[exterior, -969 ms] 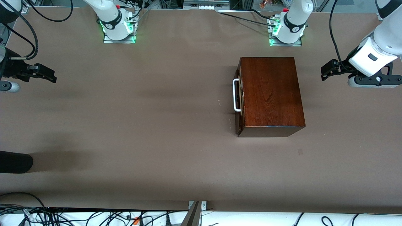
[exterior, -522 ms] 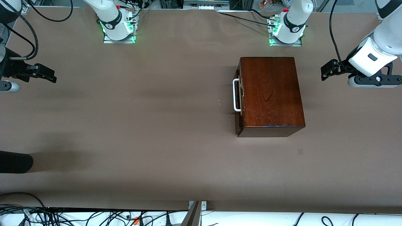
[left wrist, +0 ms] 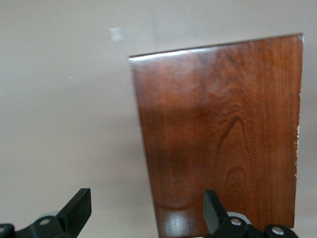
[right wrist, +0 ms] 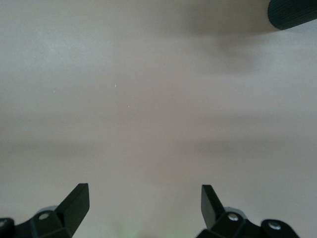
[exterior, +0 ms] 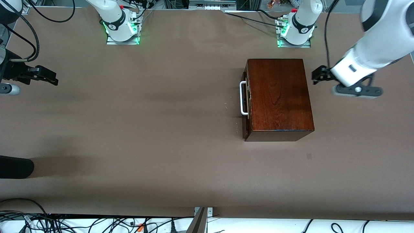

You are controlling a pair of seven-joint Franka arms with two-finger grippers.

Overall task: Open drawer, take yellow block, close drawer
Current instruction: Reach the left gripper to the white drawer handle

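The glossy dark mahogany box (exterior: 278,97) stands on the table toward the left arm's end. Its drawer (exterior: 246,106) is pushed in, and the white bar handle (exterior: 242,98) faces the right arm's end. The yellow block is hidden. My left gripper (exterior: 318,77) hangs open over the box's edge on the side away from the handle. In the left wrist view the left gripper (left wrist: 146,213) has one finger over the box top (left wrist: 223,129) and one over bare table. My right gripper (exterior: 51,78) waits open over the table at the right arm's end, with only table under it (right wrist: 145,208).
A black cylinder (exterior: 16,166) pokes in over the table edge at the right arm's end, also showing in the right wrist view (right wrist: 292,12). The arm bases (exterior: 121,27) (exterior: 296,30) stand at the back. Cables (exterior: 97,223) run below the table's front edge.
The left arm has swung in toward the box, bringing its gripper from off at the table's end to the box's edge. The right arm and the box have not moved.
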